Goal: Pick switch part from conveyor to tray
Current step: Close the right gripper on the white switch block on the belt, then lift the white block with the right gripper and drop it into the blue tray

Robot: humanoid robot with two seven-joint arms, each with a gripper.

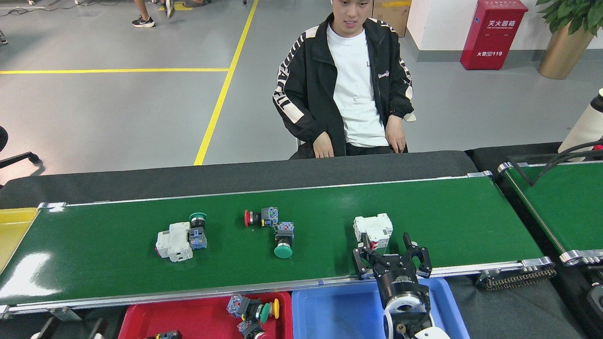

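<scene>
Your right gripper (390,248) sits over the near rail of the conveyor (447,212), fingers spread, just below a white breaker (373,229). Mid-belt there's a red button (258,217) touching a green button (284,240). Further left, another white breaker (174,242) sits against a green-capped switch (197,229). Blue tray (334,313) looks bare, red tray (188,318) holds a few switches. A person (351,84) sits across the belt.

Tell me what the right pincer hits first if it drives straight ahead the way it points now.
Probably the white circuit breaker on the conveyor: the right pincer, open, points at it from just in front. Depth is uncertain.
</scene>
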